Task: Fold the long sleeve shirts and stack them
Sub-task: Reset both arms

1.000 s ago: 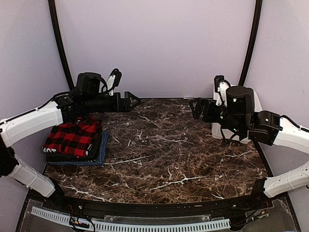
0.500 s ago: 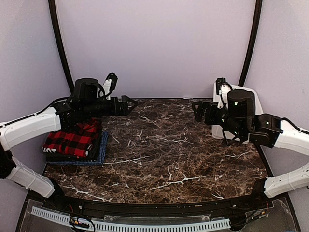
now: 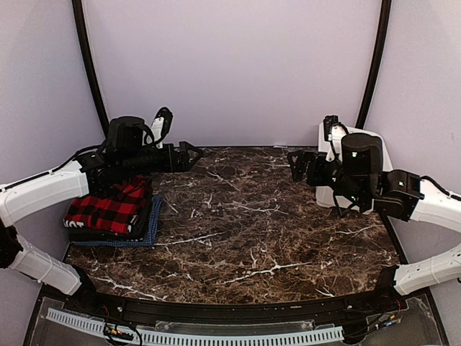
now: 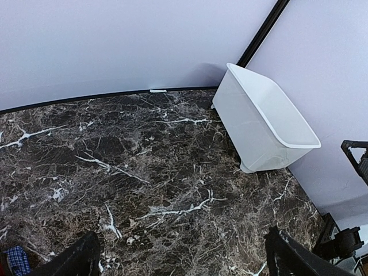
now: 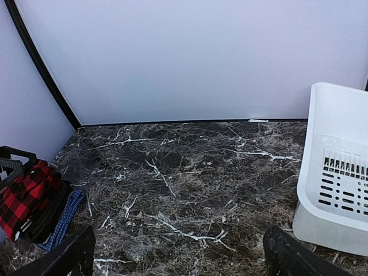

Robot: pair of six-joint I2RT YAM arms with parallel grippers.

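Looks done, or very nearly. Finds all three shirts folded into one pile at the left edge of the table (image 3: 238,231), about halfway back: red checked shirt (image 3: 108,209) on top, black shirt (image 3: 108,235) under it, blue shirt (image 3: 154,228) at the bottom with an edge peeking out toward the middle. Shows the same order in the right wrist view. Sees no other cloth anywhere on the table, and none in the basket (image 3: 377,153) at the far right corner, judging by the open mouth in the left wrist view; cannot check every corner of the inside.

Holds the left tool (image 3: 194,151) raised above the table, just past the pile's far right corner, pointing toward the middle, fingers spread wide with nothing between them. Holds the right tool (image 3: 293,164) likewise high, in front of the basket, facing left, fingers spread and bare. Touches no shirt with either.

Leaves little to do: perhaps squaring the pile, given the red layer slightly skewed over the blue, then parking both arms. Counts only three garments, so cannot rule out more somewhere outside these views.
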